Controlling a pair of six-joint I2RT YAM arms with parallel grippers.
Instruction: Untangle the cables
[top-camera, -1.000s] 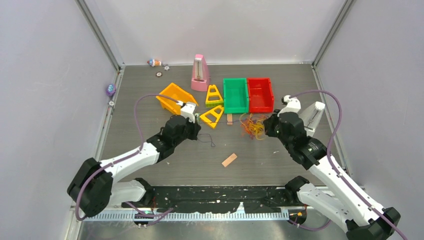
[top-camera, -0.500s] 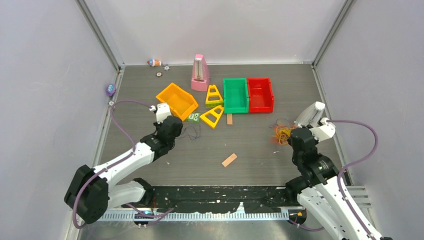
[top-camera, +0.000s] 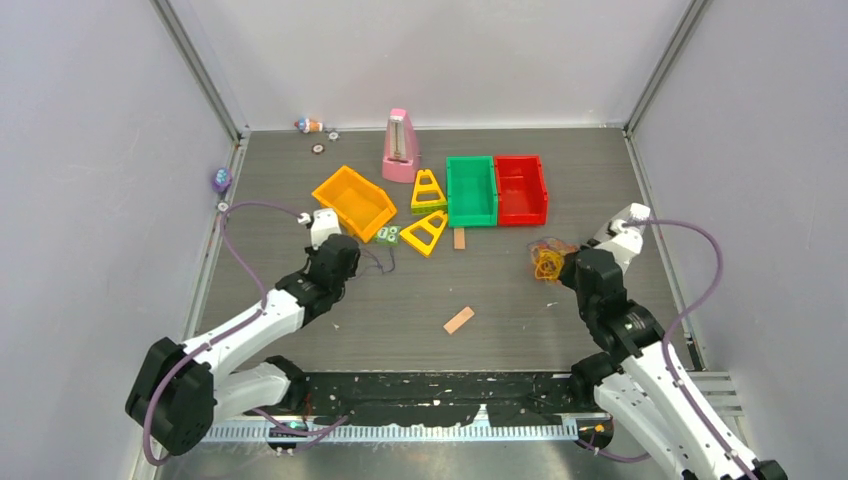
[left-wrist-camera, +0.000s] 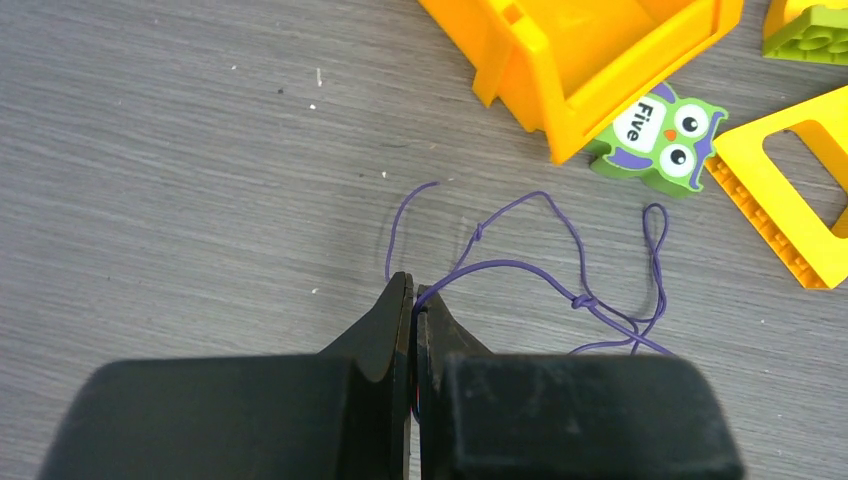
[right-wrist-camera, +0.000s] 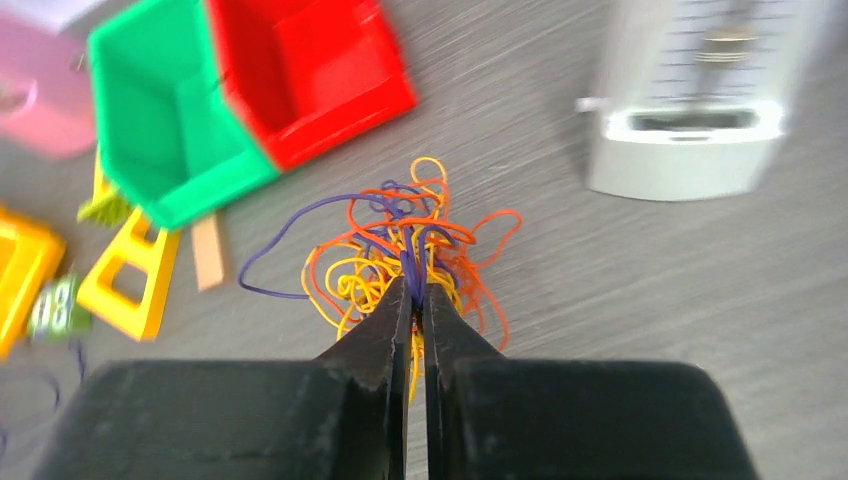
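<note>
The cables are in two lots. A tangled bundle (top-camera: 547, 262) (right-wrist-camera: 405, 250) of yellow, orange-red and purple cords hangs in the air in front of the red bin. My right gripper (top-camera: 561, 266) (right-wrist-camera: 412, 288) is shut on strands at the bundle's near edge, purple and yellow ones running between the fingers. A single knotted purple cable (top-camera: 384, 262) (left-wrist-camera: 560, 275) lies apart on the left, below the orange bin. One end of it is pinched in my left gripper (top-camera: 357, 262) (left-wrist-camera: 413, 292), which is shut.
An orange bin (top-camera: 352, 201), green bin (top-camera: 471, 190) and red bin (top-camera: 522, 188) stand mid-table with two yellow triangles (top-camera: 427, 232), an owl tile (left-wrist-camera: 655, 135) and a pink metronome (top-camera: 401, 147). A wooden block (top-camera: 459, 320) lies nearer. A white metronome (right-wrist-camera: 690, 140) is by the right arm.
The right gripper carried the bundle right, away from the bins, then back a little to the left. The left gripper pulled back left with the purple cable, now separate from the bundle.
</note>
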